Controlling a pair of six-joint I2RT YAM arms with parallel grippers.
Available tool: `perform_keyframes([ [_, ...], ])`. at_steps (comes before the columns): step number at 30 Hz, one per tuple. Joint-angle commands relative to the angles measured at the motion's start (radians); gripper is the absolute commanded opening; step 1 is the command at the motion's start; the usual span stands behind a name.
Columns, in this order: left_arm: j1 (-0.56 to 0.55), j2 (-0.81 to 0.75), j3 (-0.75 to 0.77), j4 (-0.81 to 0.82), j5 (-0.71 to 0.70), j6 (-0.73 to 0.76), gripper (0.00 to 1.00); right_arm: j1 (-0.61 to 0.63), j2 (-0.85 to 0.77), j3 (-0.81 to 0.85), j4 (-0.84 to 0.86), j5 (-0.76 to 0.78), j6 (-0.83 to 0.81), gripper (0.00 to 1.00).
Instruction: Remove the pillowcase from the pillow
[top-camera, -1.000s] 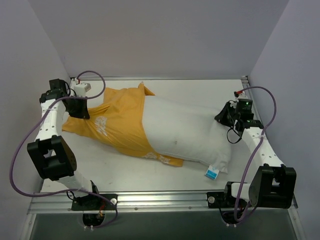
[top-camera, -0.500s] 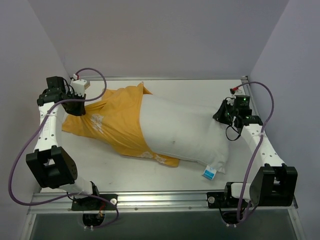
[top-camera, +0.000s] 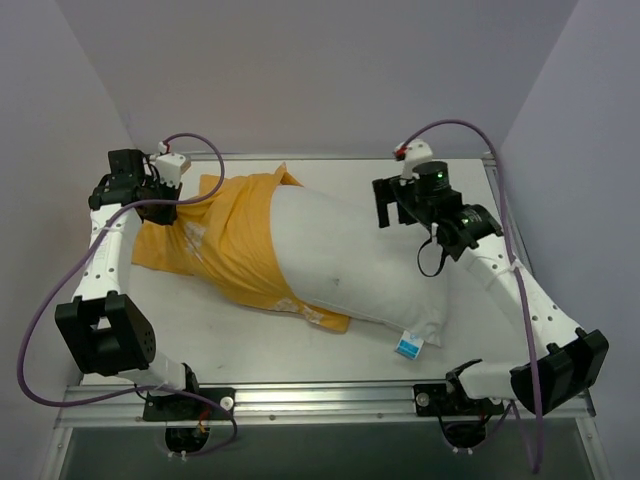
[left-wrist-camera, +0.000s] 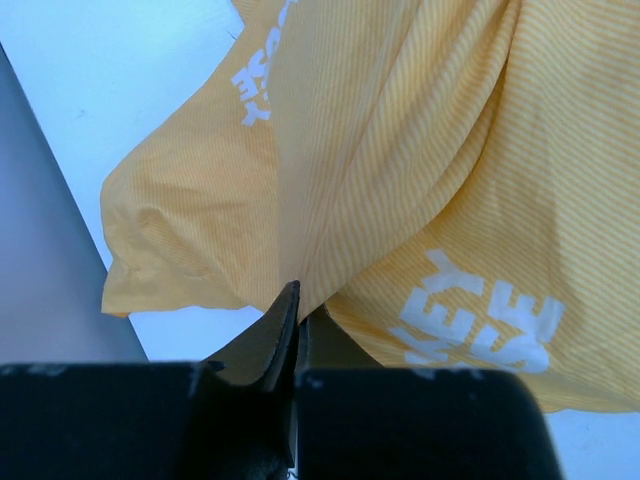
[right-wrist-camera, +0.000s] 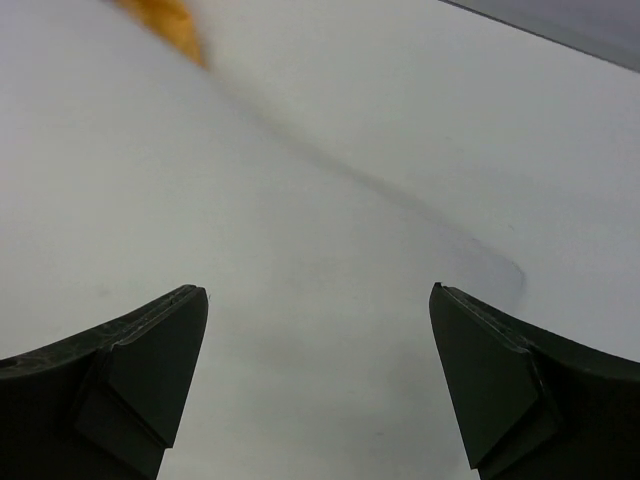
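The white pillow (top-camera: 350, 260) lies slantwise across the table, with its left third still inside the orange pillowcase (top-camera: 235, 240). My left gripper (top-camera: 165, 210) is at the pillowcase's far-left end. In the left wrist view the left gripper (left-wrist-camera: 297, 300) is shut on a pinched fold of the striped orange pillowcase (left-wrist-camera: 420, 150), whose white lettering shows. My right gripper (top-camera: 392, 212) hovers over the pillow's far right part. In the right wrist view the right gripper (right-wrist-camera: 318, 300) stands wide open with nothing between its fingers, above the blurred white pillow (right-wrist-camera: 250, 220). An orange corner of the pillowcase (right-wrist-camera: 170, 20) shows beyond.
A small blue-and-white tag (top-camera: 407, 347) sticks out at the pillow's near right corner. Grey walls close in the table on the left, back and right. A metal rail (top-camera: 320, 400) runs along the near edge, and purple cables loop beside both arms.
My right gripper has let go of the pillow's right end, opened wide and swung up and left over the pillow. My left gripper has kept its grip, and the pillow has slid slightly left.
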Motion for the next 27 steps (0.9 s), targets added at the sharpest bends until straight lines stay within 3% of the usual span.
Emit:
perform_keyframes([
  [1,0.005,-0.011,0.043,0.078,-0.029,-0.009,0.02,0.233,-0.009,0.042,-0.097,-0.061,-0.177,1.00],
  [3,0.006,-0.011,0.046,0.078,-0.030,-0.010,0.02,0.368,0.013,0.027,-0.120,-0.104,-0.275,1.00],
  [6,0.008,-0.014,0.043,0.076,-0.033,-0.010,0.02,0.468,0.020,-0.005,-0.118,-0.132,-0.358,1.00],
  [13,0.006,-0.017,0.040,0.075,-0.045,0.005,0.02,0.600,0.125,-0.001,-0.048,-0.001,-0.390,1.00],
  [21,0.008,-0.017,0.043,0.070,-0.050,0.007,0.02,0.589,0.365,0.050,0.044,-0.006,-0.464,1.00],
  [27,0.009,-0.015,0.043,0.073,-0.050,0.007,0.02,0.530,0.530,-0.065,0.083,0.075,-0.417,0.99],
])
